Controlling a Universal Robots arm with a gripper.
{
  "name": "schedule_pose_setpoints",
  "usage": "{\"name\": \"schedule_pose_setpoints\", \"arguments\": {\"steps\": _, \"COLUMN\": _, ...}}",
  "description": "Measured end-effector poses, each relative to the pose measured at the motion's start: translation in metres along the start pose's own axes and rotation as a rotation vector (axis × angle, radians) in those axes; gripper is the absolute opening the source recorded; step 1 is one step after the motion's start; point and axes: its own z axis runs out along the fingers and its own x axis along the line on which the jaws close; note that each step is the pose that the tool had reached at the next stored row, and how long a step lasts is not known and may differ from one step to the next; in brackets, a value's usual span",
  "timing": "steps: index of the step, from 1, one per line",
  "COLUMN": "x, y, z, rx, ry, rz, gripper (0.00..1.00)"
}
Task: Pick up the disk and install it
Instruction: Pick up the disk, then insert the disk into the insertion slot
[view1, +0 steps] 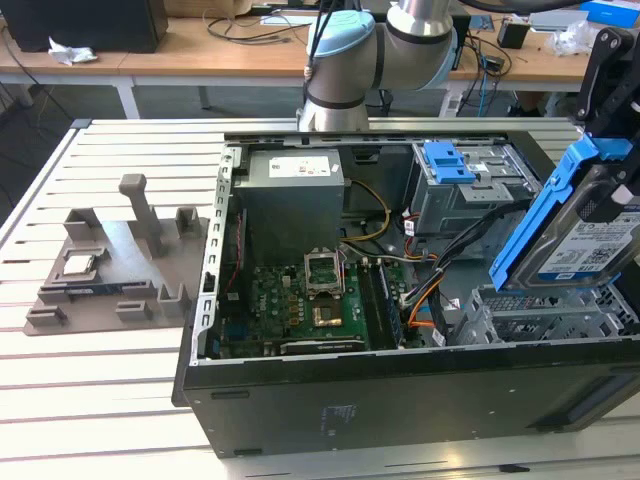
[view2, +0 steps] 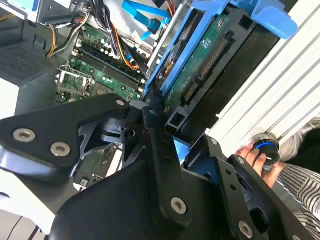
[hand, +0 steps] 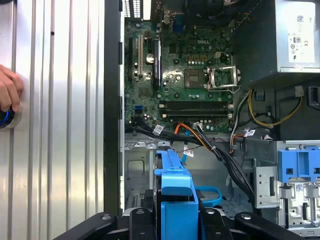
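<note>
White slatted table (view1: 100, 380) carries an open black computer case (view1: 400, 410), with the robot arm (view1: 345, 60) rising at its far side. On the tabletop at the exterior view's left lies a grey fixture tray (view1: 110, 270). At the exterior view's right, the disk (view1: 590, 245) hangs tilted over the grey drive cage (view1: 540, 315) in the case's near right corner. The gripper (hand: 177, 222) has its jaws pinching the disk's blue carrier from both sides. A person's hand (hand: 9, 92) rests on a blue-ringed knob (view2: 265, 146) on the table beside the case. A small silver chip (view1: 80, 264) sits on the tray.
</note>
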Motion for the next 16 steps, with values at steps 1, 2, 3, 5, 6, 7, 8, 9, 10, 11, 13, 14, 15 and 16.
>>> {"name": "schedule_pose_setpoints", "arguments": {"steps": 1, "x": 0.0, "y": 0.0, "z": 0.0001, "rx": 0.0, "ry": -0.0002, "rz": 0.0, "gripper": 0.36}}
{"name": "schedule_pose_setpoints", "arguments": {"steps": 2, "x": 0.0, "y": 0.0001, "z": 0.0002, "rx": 0.0, "ry": -0.0003, "rz": 0.0, "gripper": 0.36}}
{"name": "schedule_pose_setpoints", "arguments": {"steps": 3, "x": 0.0, "y": 0.0001, "z": 0.0002, "rx": 0.0, "ry": -0.0002, "rz": 0.0, "gripper": 0.36}}
{"name": "schedule_pose_setpoints", "arguments": {"steps": 5, "x": 0.0, "y": 0.0001, "z": 0.0003, "rx": 0.0, "ry": -0.0003, "rz": 0.0, "gripper": 0.36}}
{"name": "schedule_pose_setpoints", "arguments": {"steps": 6, "x": 0.0, "y": 0.0001, "z": 0.0003, "rx": 0.0, "ry": -0.0002, "rz": 0.0, "gripper": 0.36}}
{"name": "schedule_pose_setpoints", "arguments": {"steps": 7, "x": 0.0, "y": 0.0001, "z": 0.0003, "rx": 0.0, "ry": -0.0002, "rz": 0.0, "gripper": 0.36}}
{"name": "schedule_pose_setpoints", "arguments": {"steps": 8, "x": 0.0, "y": 0.0001, "z": 0.0004, "rx": 0.0, "ry": -0.0003, "rz": 0.0, "gripper": 0.36}}
{"name": "schedule_pose_setpoints", "arguments": {"steps": 9, "x": 0.0001, "y": 0.0, "z": 0.0004, "rx": 0.0, "ry": -0.0003, "rz": 0.0, "gripper": 0.36}}
{"name": "schedule_pose_setpoints", "arguments": {"steps": 10, "x": 0.0001, "y": 0.0001, "z": 0.0006, "rx": -0.0005, "ry": 0.0003, "rz": -0.008, "gripper": 0.36}}
{"name": "schedule_pose_setpoints", "arguments": {"steps": 11, "x": 0.0001, "y": 0.0001, "z": 0.0007, "rx": -0.0019, "ry": 0.0019, "rz": -0.034, "gripper": 0.36}}
{"name": "schedule_pose_setpoints", "arguments": {"steps": 13, "x": 0.0001, "y": 0.0001, "z": 0.0006, "rx": -0.0041, "ry": 0.0049, "rz": -0.075, "gripper": 0.36}}
{"name": "schedule_pose_setpoints", "arguments": {"steps": 14, "x": 0.0001, "y": 0.0, "z": 0.0006, "rx": -0.0042, "ry": 0.0048, "rz": -0.075, "gripper": 0.36}}
{"name": "schedule_pose_setpoints", "arguments": {"steps": 15, "x": 0.0, "y": 0.0001, "z": 0.0005, "rx": -0.0041, "ry": 0.005, "rz": -0.075, "gripper": 0.36}}
{"name": "schedule_pose_setpoints", "arguments": {"steps": 16, "x": 0.0, "y": 0.0, "z": 0.0011, "rx": -0.0041, "ry": 0.0047, "rz": -0.076, "gripper": 0.36}}
